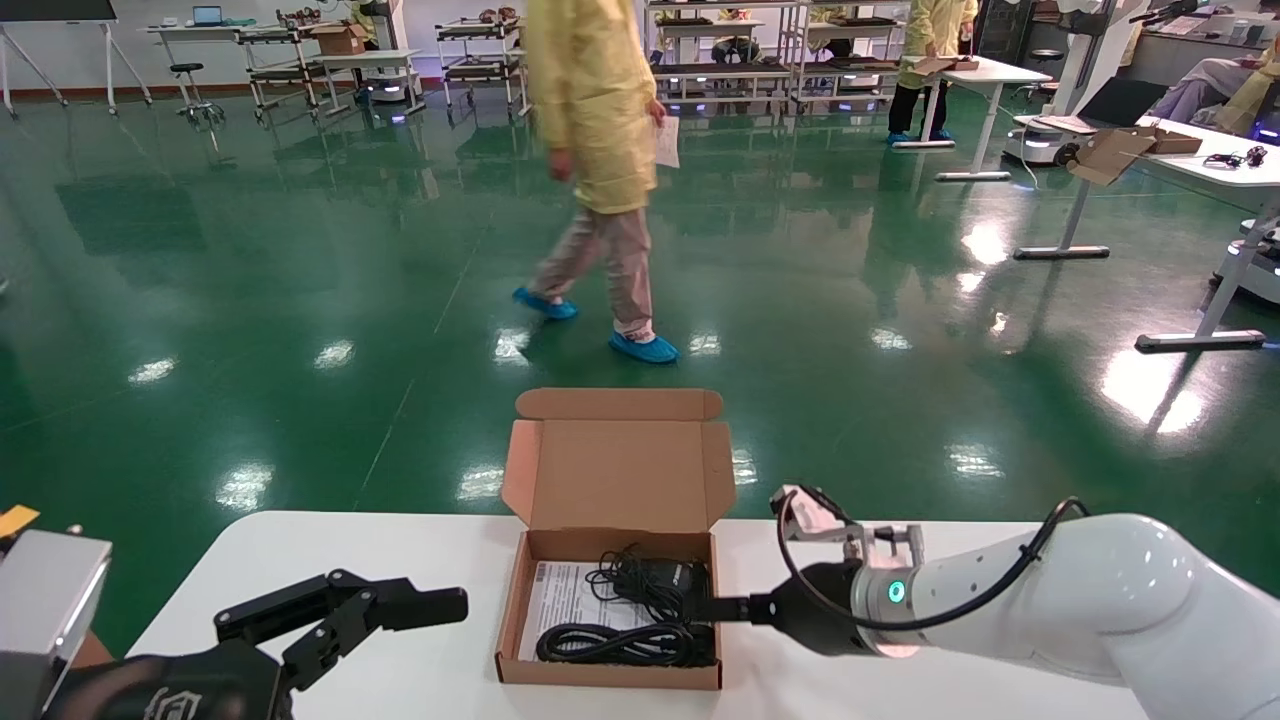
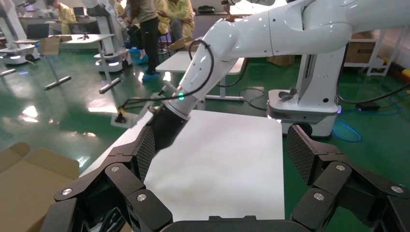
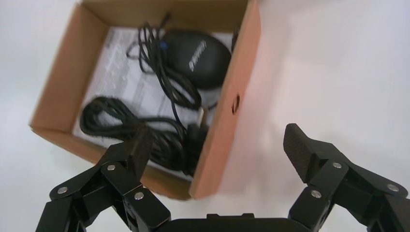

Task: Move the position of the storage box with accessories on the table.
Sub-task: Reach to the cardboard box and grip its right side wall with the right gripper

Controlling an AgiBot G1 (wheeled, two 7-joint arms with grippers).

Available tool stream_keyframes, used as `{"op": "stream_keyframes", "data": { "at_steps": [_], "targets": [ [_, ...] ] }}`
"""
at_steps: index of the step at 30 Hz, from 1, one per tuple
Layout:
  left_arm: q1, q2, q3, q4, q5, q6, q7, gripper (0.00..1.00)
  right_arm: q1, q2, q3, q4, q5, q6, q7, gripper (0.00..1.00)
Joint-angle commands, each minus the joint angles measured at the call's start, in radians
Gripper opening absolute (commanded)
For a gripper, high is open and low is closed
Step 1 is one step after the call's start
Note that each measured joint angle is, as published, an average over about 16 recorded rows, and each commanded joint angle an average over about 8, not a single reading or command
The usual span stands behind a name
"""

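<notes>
The right gripper (image 3: 217,150) reaches in from the right, low over the table (image 1: 400,560), fingers (image 3: 304,150) spread wide astride the right wall of the storage box (image 1: 612,600): one finger over the box interior, one over bare tabletop. The left gripper (image 1: 400,605) hovers at the near left of the table, fingers open, holding nothing.

The storage box sits at the table's centre, lid upright at its far side. Inside lie the accessories (image 1: 640,620): black coiled cables and a black computer mouse on a printed sheet.

Beyond the table is a glossy green floor (image 1: 250,300). A person (image 1: 600,170) in a yellow coat and blue shoe covers walks past; white desks and racks stand far off.
</notes>
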Motion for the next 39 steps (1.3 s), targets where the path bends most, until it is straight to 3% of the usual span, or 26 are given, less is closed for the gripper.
{"op": "stream_keyframes", "data": {
  "at_steps": [1,4,6,12,14,39],
  "targets": [
    [0.000,0.000,0.000,0.000,0.000,0.000,0.000,1.00,-0.007,0.000,-0.009,0.004,-0.001,0.002,0.002,1.00],
    [0.000,0.000,0.000,0.000,0.000,0.000,0.000,1.00,-0.012,0.000,-0.018,0.006,0.002,0.005,0.004,1.00],
    [0.000,0.000,0.000,0.000,0.000,0.000,0.000,1.00,-0.015,0.000,-0.024,0.007,0.005,0.007,0.004,0.89],
    [0.000,0.000,0.000,0.000,0.000,0.000,0.000,1.00,-0.024,0.000,-0.041,0.016,0.014,0.013,0.001,0.17],
    [0.000,0.000,0.000,0.000,0.000,0.000,0.000,1.00,-0.025,0.000,-0.047,0.020,0.017,0.015,-0.001,0.03],
    [0.000,0.000,0.000,0.000,0.000,0.000,0.000,1.00,-0.028,0.000,-0.123,0.041,0.054,0.059,0.009,0.00]
  ]
}}
